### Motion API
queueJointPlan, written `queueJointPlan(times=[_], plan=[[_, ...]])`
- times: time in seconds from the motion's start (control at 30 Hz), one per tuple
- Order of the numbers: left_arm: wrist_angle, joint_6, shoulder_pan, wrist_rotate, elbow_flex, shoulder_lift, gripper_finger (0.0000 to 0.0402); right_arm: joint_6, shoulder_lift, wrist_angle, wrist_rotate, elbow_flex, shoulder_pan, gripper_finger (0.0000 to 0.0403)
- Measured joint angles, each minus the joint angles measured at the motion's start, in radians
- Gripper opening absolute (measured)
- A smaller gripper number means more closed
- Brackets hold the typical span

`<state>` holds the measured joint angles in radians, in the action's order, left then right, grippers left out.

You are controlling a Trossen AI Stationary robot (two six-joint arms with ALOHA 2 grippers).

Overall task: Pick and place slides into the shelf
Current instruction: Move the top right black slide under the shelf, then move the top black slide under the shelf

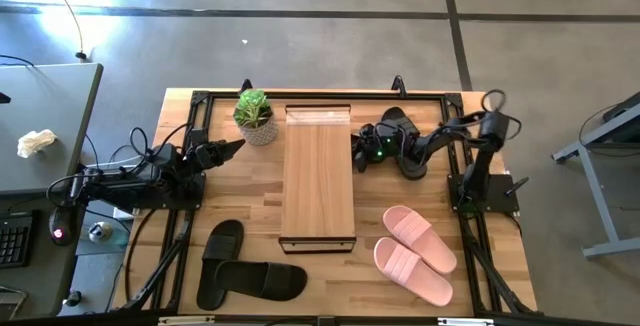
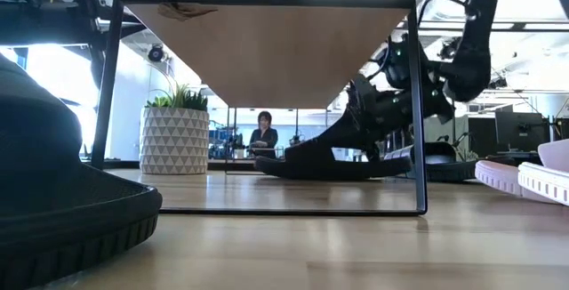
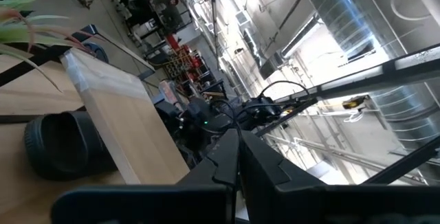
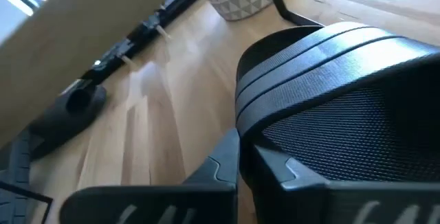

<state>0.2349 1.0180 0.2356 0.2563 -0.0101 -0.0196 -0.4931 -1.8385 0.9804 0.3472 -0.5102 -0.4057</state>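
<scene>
The long light-wood shelf with its flat plank top stands mid-table, a small potted green plant in a white patterned pot just beside its far left corner. Visible slides: 2 matte black ones on the near left of the table, 2 pale pink ones on the near right, and at least 1 more black slide at the shelf's far right side, possibly 2, though the arm hides much there. The right gripper sits against that black slide's wide strap, fingers nearly together, apparently pinching it. The left gripper waits near the plant, fingers closed, holding nothing.
</scene>
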Motion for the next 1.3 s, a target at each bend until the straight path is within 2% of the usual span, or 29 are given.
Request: queueJointPlan(times=[0.17,0.47,0.67,1.07,1.3], plan=[[0.001,0.007,0.0,0.0,0.0,0.0,0.0003,-0.022,-0.031,0.086,0.001,0.0,0.002,0.0032],[0.001,0.006,0.0,0.0,0.0,0.0,0.0003,-0.033,-0.022,0.07,0.005,0.0,-0.013,0.0113],[0.001,0.007,0.0,0.0,0.0,0.0,0.0003,-0.053,0.001,0.037,0.005,0.0,-0.013,0.0133],[0.001,0.007,0.0,0.0,0.0,0.0,0.0003,0.047,0.278,-0.365,-0.079,0.001,-0.008,0.0133],[0.001,0.008,0.0,-0.003,0.0,0.0,0.0003,0.072,0.52,-0.68,-0.152,0.001,0.011,0.0133]])
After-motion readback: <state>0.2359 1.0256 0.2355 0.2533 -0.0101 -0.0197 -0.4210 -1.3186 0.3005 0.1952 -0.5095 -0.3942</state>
